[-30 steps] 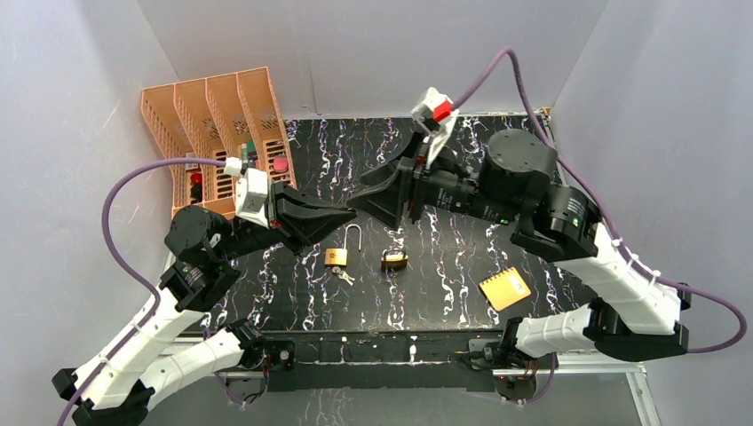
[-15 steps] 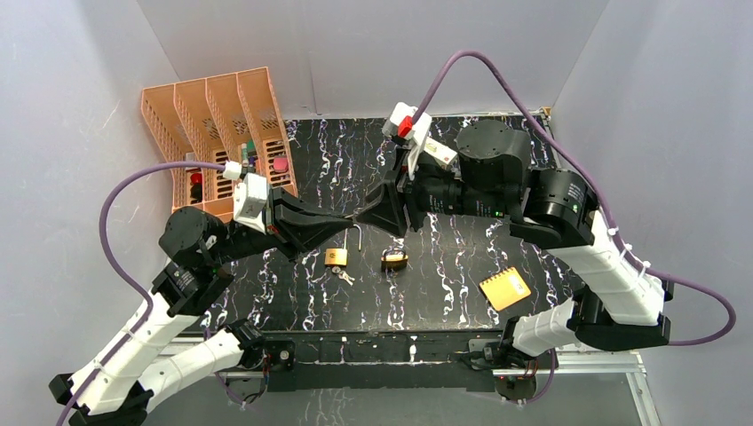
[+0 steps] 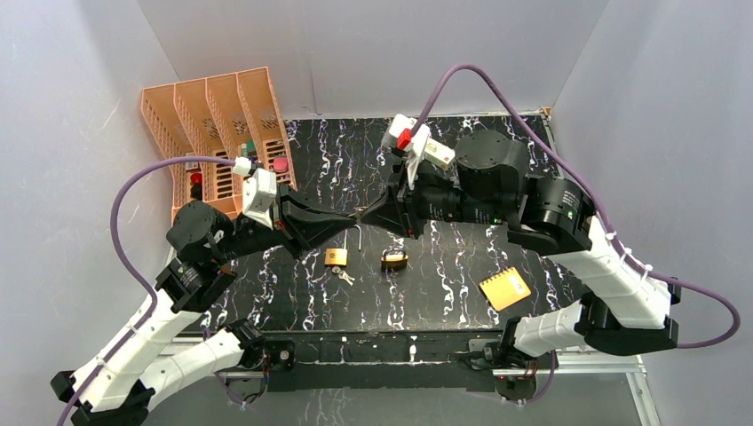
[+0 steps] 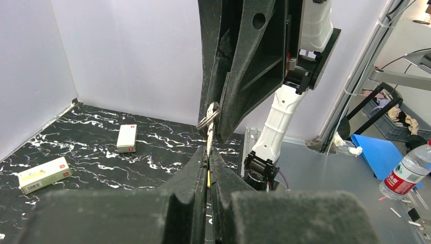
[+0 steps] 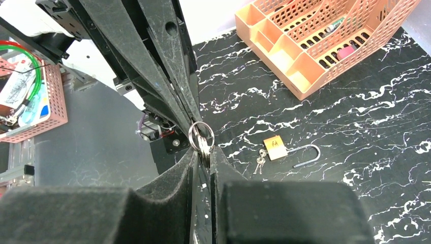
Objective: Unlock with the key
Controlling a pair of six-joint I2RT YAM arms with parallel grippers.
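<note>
Above the open brass padlock [image 3: 336, 257], the left claw [image 4: 208, 153] pinches the small silver metal key [image 4: 209, 137] — the right claw [image 5: 203, 153], narrow, grips its ring [image 5: 201, 140].

- The right claw [image 3: 369, 216] has come down — its tip now meets the left claw [image 3: 352, 219].
- Its jaws, wider a second ago, have closed in around the key [image 5: 201, 138].

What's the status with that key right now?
Left hand and right hand both pinching the key, midair. Shut padlock below. Nothing in the way.
</note>
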